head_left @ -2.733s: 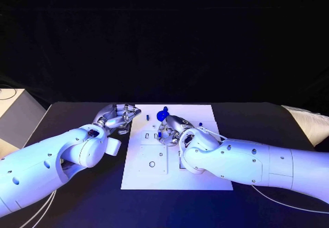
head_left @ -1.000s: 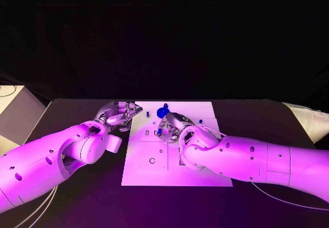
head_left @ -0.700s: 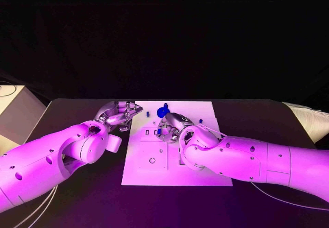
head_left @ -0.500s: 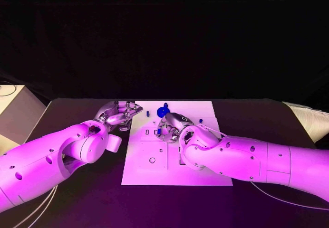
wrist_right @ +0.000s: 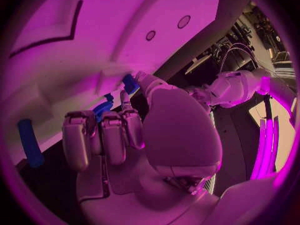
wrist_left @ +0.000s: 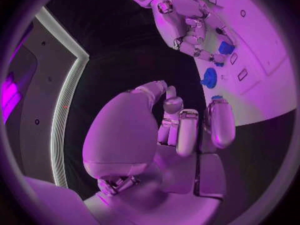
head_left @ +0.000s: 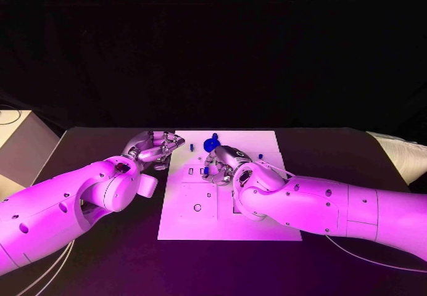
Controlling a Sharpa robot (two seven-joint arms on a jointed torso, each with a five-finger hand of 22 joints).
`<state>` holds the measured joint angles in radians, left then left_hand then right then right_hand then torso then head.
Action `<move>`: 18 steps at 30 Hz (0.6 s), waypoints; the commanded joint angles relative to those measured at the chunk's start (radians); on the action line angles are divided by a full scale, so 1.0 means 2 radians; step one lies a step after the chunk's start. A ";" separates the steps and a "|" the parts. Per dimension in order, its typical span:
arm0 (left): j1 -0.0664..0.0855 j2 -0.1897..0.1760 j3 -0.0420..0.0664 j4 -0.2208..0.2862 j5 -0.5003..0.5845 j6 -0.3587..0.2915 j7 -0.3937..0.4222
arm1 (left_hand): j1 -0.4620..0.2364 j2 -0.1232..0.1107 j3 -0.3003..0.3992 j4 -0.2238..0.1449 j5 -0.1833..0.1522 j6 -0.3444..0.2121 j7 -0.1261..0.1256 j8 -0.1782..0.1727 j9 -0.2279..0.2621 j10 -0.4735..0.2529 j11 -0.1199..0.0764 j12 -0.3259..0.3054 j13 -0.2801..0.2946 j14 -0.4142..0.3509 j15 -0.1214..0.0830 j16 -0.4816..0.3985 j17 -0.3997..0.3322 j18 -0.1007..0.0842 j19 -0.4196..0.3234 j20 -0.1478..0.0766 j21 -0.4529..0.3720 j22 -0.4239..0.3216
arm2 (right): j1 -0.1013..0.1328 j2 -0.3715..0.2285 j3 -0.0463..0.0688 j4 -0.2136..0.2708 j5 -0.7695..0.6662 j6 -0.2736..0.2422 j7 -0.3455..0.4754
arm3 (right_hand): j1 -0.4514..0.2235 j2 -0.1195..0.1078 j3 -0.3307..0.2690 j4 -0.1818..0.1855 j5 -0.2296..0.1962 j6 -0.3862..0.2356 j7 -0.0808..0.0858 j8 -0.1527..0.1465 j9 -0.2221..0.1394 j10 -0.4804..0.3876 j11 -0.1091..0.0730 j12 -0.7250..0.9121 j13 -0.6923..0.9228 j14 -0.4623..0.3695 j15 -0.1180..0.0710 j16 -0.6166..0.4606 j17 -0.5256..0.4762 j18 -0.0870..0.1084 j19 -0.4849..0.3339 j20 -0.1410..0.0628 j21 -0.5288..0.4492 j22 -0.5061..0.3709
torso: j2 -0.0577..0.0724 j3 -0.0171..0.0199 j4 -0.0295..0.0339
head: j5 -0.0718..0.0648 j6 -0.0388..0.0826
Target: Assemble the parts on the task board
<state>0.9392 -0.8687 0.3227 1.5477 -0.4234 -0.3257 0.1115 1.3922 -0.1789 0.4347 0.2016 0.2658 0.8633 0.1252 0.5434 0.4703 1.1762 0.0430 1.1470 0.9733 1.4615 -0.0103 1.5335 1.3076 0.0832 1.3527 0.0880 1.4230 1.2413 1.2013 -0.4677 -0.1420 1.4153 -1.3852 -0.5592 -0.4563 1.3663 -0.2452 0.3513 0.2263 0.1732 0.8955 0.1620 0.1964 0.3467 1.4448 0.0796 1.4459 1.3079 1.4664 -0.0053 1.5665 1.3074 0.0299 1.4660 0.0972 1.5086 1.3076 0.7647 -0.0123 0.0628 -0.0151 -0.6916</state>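
Observation:
The white task board (head_left: pixel 195 216) lies in the middle of the black table. My right hand (head_left: pixel 224 165) hovers over the board's far half, pinching a small blue part (head_left: pixel 205 171) between thumb and finger; the right wrist view shows this part (wrist_right: pixel 130 84) at the fingertips, close to the board (wrist_right: pixel 75 60). A round blue part (head_left: pixel 210 145) stands near the far edge, and a small blue peg (head_left: pixel 261 156) sits to its right. My left hand (head_left: pixel 153 148) hangs at the board's far left corner with its fingers (wrist_left: pixel 187 130) curled in on nothing.
A white box (head_left: pixel 22 148) stands at the table's left edge. A pale cushion (head_left: pixel 400 157) lies at the right. The near half of the board has slots and a round hole (head_left: pixel 197 207). A blue peg (wrist_right: pixel 29 142) lies beside my right hand.

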 commanded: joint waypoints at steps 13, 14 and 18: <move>0.000 0.007 0.000 -0.011 -0.057 0.002 -0.046 | -0.028 -0.006 -0.016 0.019 0.000 -0.021 0.006 -0.004 -0.004 0.064 0.006 0.070 0.077 0.055 0.002 0.019 0.132 -0.010 0.015 0.003 0.014 0.021 | 0.001 -0.028 0.001 0.027 0.064 -0.088 0.106 | 0.006 0.016 -0.124 0.034 -0.042 -0.025 0.012 -0.027 -0.012 -0.006 0.010 -0.002 0.057 0.052 0.015 0.002 0.132 -0.008 0.040 0.014 0.004 0.111 | -0.003 0.0007 -0.0003 | 0.009 0.001; 0.000 0.008 0.000 -0.014 -0.067 0.007 -0.062 | -0.033 -0.009 -0.019 0.023 0.000 -0.024 0.007 -0.006 -0.005 0.067 0.007 0.073 0.081 0.055 0.003 0.019 0.132 -0.010 0.016 0.003 0.014 0.021 | 0.004 -0.035 0.002 0.032 0.076 -0.089 0.117 | 0.008 0.020 -0.121 0.034 -0.028 -0.020 0.010 -0.025 -0.011 -0.004 0.009 0.000 0.058 0.052 0.014 0.002 0.132 -0.008 0.040 0.013 0.005 0.112 | -0.004 0.0011 -0.0003 | 0.010 0.001; 0.002 0.014 0.000 -0.024 -0.097 0.030 -0.108 | -0.043 -0.011 -0.026 0.033 0.000 -0.029 0.009 -0.011 -0.008 0.070 0.010 0.076 0.084 0.055 0.005 0.019 0.132 -0.010 0.017 0.005 0.015 0.023 | 0.014 -0.051 0.005 0.042 0.126 -0.095 0.152 | -0.006 0.033 -0.113 0.033 0.023 -0.001 0.004 -0.013 -0.007 -0.001 0.004 0.003 0.061 0.052 0.009 0.002 0.132 -0.008 0.041 0.009 0.006 0.113 | -0.010 0.0021 -0.0010 | 0.010 0.002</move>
<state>0.9403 -0.8461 0.3225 1.5036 -0.5321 -0.3175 0.0055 1.3153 -0.2030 0.3848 0.2625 0.2658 0.8095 0.1431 0.5249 0.4557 1.3102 0.0625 1.2924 1.1400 1.4651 -0.0068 1.5676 1.3076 0.0833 1.3804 0.0974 1.4464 1.2868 1.2233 -0.5628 -0.1332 1.4910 -1.2446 -0.7036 -0.2638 1.3605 -0.1865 0.1197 0.2912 0.1905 0.8856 0.1721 0.1658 0.3307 1.4398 0.0903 1.4471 1.3076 1.4647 0.0162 1.5666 1.3074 0.0298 1.4660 0.1186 1.5158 1.3074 0.7543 -0.0098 0.0630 0.0021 -0.6876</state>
